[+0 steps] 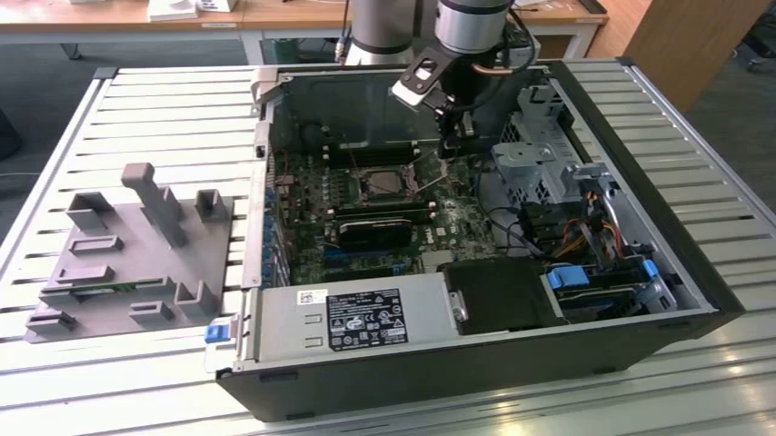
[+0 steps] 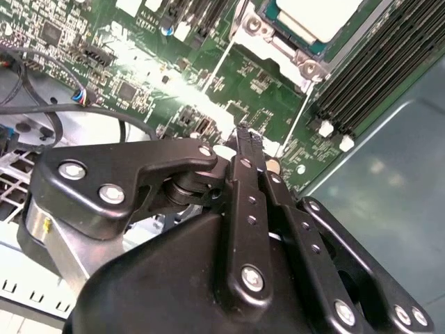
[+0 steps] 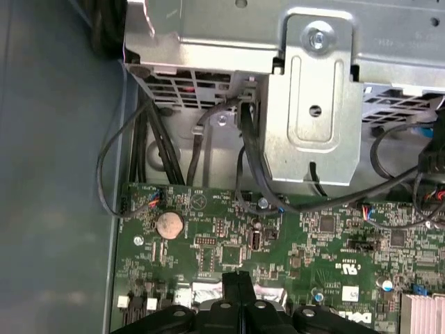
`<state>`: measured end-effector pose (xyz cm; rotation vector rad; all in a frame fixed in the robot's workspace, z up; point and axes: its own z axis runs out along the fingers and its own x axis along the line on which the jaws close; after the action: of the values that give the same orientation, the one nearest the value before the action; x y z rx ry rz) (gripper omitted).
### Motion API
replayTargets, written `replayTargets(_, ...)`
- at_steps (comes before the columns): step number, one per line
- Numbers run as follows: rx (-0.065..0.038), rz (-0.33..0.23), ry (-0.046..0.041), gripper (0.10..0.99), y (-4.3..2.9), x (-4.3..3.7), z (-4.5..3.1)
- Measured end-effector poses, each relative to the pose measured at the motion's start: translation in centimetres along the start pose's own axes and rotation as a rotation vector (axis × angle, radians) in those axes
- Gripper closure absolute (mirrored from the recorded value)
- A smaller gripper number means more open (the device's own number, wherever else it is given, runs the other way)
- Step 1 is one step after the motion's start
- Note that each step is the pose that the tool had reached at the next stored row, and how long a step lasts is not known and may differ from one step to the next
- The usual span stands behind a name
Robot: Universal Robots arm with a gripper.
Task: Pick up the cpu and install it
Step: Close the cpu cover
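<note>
On the exterior view's left, the grey fixture [image 1: 134, 250] is sitting idle. The cpu [image 1: 382, 184] is lying in the motherboard [image 1: 467, 218] socket, seemingly placed. Just right, the gripper [image 1: 452, 147] is hovering, pinched narrow, holding nothing.

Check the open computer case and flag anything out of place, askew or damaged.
Nothing stands out. The cpu lies flat and square in its socket. The gripper is shut with nothing in it, over the motherboard near the socket. The cables hang loose but show no visible damage.
</note>
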<state>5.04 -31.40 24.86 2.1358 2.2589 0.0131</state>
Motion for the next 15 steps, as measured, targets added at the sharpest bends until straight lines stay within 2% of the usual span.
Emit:
replayTargets(6, 0.000, 0.000, -0.0005, 0.980, 0.74, 0.08, 0.08)
replayTargets(15, 0.001, 0.000, -0.0090, 0.980, 1.53, 0.18, 0.25)
